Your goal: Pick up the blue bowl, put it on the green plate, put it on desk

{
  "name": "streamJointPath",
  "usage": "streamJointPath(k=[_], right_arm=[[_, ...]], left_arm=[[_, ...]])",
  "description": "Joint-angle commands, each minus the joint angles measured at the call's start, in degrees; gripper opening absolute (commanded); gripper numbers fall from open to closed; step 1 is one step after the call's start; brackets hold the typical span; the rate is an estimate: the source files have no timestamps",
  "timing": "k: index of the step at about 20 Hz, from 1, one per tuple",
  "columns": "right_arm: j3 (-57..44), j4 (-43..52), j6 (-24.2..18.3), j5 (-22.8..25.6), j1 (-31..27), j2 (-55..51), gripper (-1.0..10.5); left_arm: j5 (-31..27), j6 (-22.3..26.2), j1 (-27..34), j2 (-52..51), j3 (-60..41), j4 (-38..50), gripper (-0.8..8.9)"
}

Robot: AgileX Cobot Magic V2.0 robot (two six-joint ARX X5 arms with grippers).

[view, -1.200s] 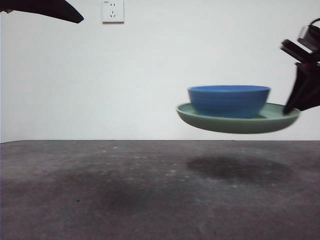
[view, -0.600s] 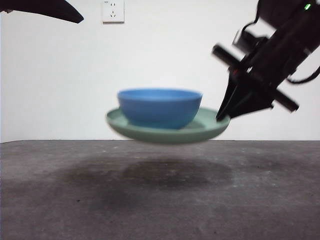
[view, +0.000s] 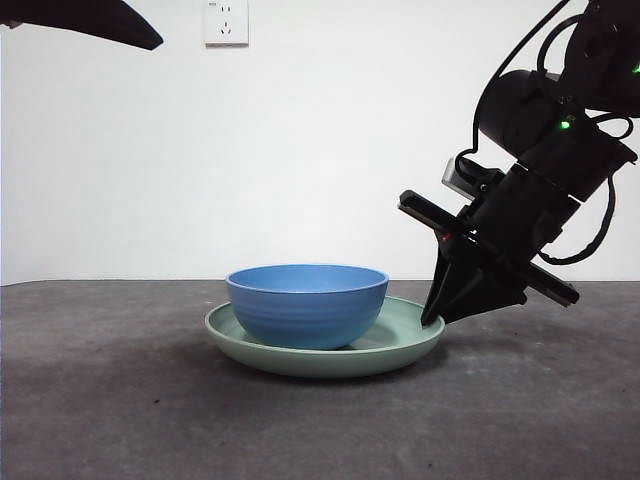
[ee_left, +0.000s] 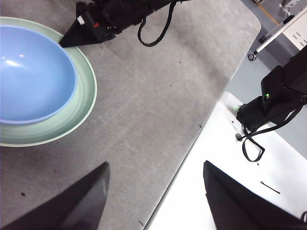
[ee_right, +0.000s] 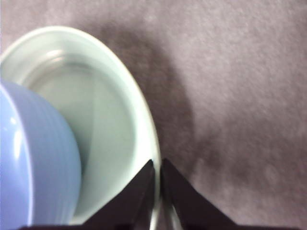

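The blue bowl (view: 307, 303) sits in the green plate (view: 405, 345), and the plate rests on the dark grey desk (view: 110, 400). My right gripper (view: 436, 318) is shut on the plate's right rim; in the right wrist view its jaws (ee_right: 157, 184) pinch the rim of the green plate (ee_right: 112, 115) beside the blue bowl (ee_right: 33, 163). The left wrist view shows the bowl (ee_left: 31, 74) in the plate (ee_left: 84, 98) with the right gripper (ee_left: 67, 42) at the rim. My left gripper (ee_left: 156, 196) is open and empty, high above the desk and away from the dishes.
A white wall with a socket (view: 225, 22) stands behind the desk. The left arm shows as a black tip (view: 85, 20) at the top left of the front view. The desk's edge and a white surface (ee_left: 211, 163) lie beside it.
The right gripper carried the plate with the bowl leftward and down. The plate hung above the desk before; now it rests on it. The left arm has not moved.
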Motion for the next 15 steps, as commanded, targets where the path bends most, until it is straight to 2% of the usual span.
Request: streamJointPath(k=[1,4,5,7,8,12,15], right_arm=[[1.14,0.66,0.81,-0.28,0.28,0.74,0.1],[1.14,0.15,0.79,-0.31,0.28,0.74,0.1],[1.14,0.15,0.81,-0.31,0.31,0.74,0.5],[1.14,0.15,0.81,-0.31,0.33,0.68,2.1],[1.14,0.07,0.83,-0.31,0.33,0.61,2.5],[1.14,-2.97,0.39,2.12,0.28,-2.14,2.5],[1.14,-7.30,-3.30,5.35,-0.04,-8.07,2.5]], left_arm=[[0.26,0.70,-0.44,0.37,0.48,0.42,3.12],[0.28,0.70,-0.44,0.37,0.48,0.39,3.12],[0.26,0.68,-0.44,0.37,0.48,0.33,3.12],[0.26,0.70,-0.44,0.37,0.48,0.33,3.12],[0.26,0.70,-0.44,0.37,0.48,0.33,3.12],[0.26,0.68,-0.44,0.37,0.48,0.33,3.12],[0.26,0.70,-0.44,0.37,0.48,0.35,3.12]])
